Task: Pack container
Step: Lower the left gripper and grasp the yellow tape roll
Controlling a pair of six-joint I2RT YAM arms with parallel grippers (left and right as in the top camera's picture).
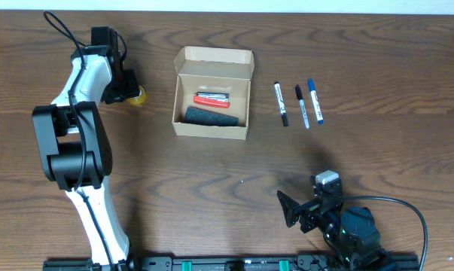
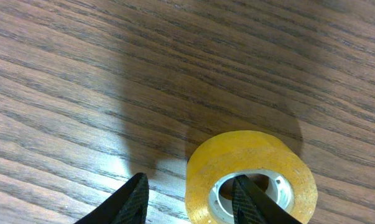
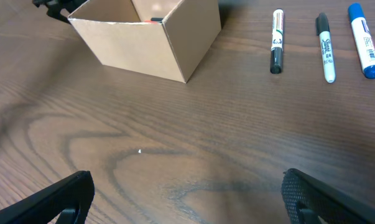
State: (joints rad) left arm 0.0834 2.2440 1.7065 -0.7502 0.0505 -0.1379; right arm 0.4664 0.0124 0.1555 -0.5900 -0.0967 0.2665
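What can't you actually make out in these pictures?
- Overhead: the tape roll is mostly hidden under the left gripper.
- Left wrist: the roll's lower part is cut off by the bottom edge.
- Right wrist: the container has its wall in the way, so only a red sliver of its contents shows.
- Overhead: the print on the three markers is too small to read.

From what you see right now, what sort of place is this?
Likely a robotics lab bench, not a home: two robot arms stand at a wood-grain table, and staged items lie there: a cardboard box, three markers, a tape roll.
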